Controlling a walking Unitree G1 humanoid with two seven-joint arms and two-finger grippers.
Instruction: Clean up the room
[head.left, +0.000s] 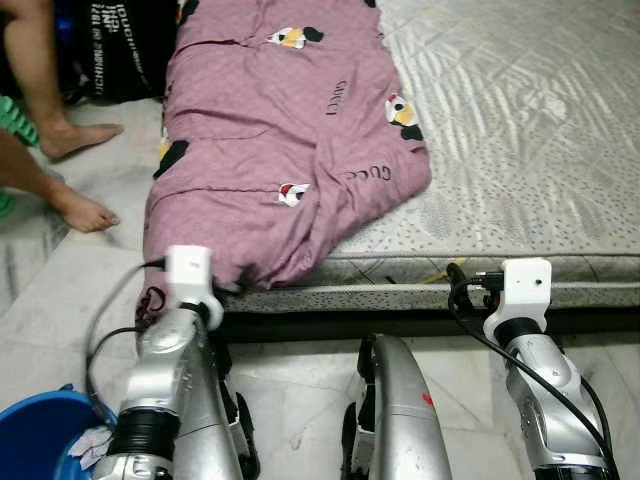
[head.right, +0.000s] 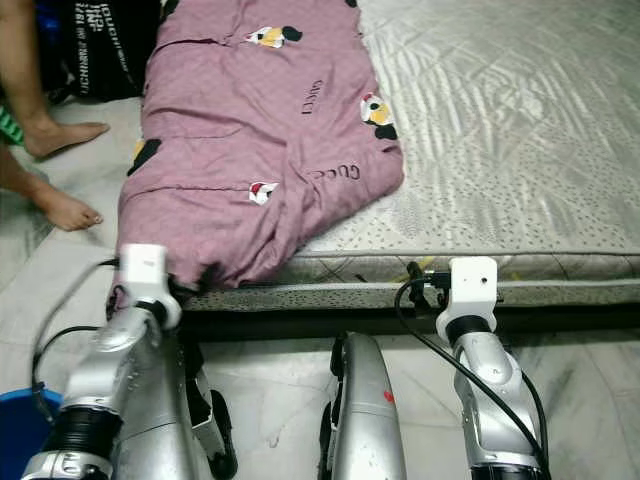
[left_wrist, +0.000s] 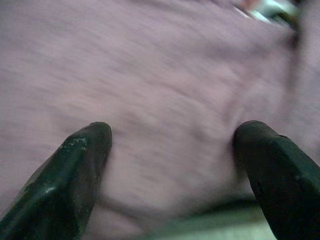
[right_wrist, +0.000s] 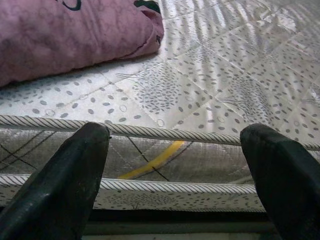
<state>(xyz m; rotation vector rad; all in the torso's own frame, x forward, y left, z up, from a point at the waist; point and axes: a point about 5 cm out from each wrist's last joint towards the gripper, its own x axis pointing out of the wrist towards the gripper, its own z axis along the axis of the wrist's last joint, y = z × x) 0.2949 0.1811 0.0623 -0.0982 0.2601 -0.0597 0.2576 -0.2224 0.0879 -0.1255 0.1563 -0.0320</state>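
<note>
A mauve blanket (head.left: 270, 140) with printed logos lies crumpled over the left part of a grey patterned mattress (head.left: 510, 130), one corner hanging over the front edge. My left gripper (left_wrist: 172, 150) is open right against the blanket's hanging corner (left_wrist: 150, 75), its fingers (left_wrist: 75, 170) spread with cloth close in front. My right gripper (right_wrist: 175, 165) is open too, facing the mattress side (right_wrist: 165, 155) near its front edge, with the blanket (right_wrist: 60, 35) off to one side.
A person's bare feet (head.left: 80, 210) rest on the marble floor at the left of the mattress. A blue bucket (head.left: 40, 435) with a cloth in it stands at the lower left. A dark bag (head.left: 120, 45) sits at the back left.
</note>
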